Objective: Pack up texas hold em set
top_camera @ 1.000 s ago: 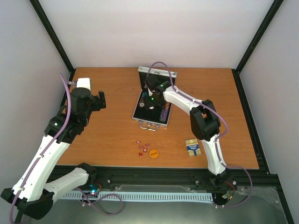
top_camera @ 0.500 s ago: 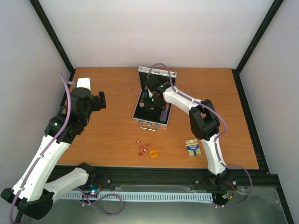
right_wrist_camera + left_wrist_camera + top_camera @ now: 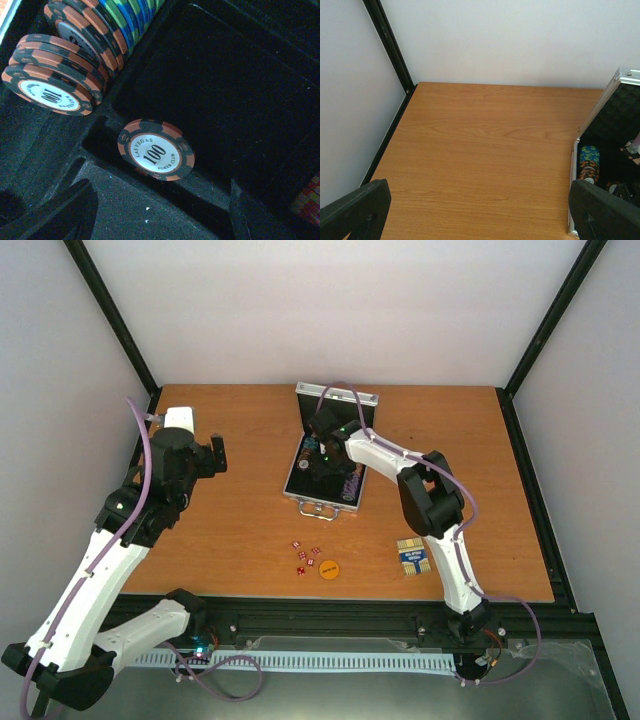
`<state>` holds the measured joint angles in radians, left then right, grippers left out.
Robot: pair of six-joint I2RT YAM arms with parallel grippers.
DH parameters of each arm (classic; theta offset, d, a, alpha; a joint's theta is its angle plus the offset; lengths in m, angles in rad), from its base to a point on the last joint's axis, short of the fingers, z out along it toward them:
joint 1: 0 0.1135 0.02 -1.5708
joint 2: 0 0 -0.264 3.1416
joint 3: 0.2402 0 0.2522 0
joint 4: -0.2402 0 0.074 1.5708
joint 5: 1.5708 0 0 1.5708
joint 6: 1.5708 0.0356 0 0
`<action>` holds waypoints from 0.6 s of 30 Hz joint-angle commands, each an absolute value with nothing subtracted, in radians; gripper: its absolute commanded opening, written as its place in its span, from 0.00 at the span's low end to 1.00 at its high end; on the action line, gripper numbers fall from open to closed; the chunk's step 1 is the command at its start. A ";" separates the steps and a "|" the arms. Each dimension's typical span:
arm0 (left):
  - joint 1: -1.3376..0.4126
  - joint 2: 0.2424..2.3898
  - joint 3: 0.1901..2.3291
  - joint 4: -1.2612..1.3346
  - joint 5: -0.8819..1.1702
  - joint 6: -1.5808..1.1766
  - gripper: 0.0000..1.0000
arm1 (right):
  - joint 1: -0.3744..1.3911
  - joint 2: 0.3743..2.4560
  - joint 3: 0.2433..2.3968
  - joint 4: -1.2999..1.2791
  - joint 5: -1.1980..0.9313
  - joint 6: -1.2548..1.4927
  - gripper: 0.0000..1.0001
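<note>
Hovering wide open over a loose orange chip (image 3: 156, 149) lying flat inside the case (image 3: 322, 504), the right hand (image 3: 160, 200) seems midway through stowing chips, and next must grip this loose chip and put it in its row.

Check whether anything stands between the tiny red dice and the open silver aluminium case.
Nothing visible does. Only bare wooden table lies between the tiny red dice and the open silver aluminium case. The right gripper hangs over its inside.
</note>
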<state>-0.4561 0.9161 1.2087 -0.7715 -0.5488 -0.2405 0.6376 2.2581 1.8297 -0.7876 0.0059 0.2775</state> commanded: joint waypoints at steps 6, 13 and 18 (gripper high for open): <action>-0.453 0.912 1.238 -0.768 -0.545 -0.255 1.00 | 0.640 2.302 1.855 -0.778 0.051 0.306 0.74; -0.453 0.906 1.235 -0.769 -0.547 -0.253 1.00 | 0.665 2.336 1.896 -0.795 0.084 0.330 0.75; -0.453 0.900 1.233 -0.769 -0.547 -0.249 1.00 | 0.675 2.352 1.904 -0.796 0.099 0.372 0.75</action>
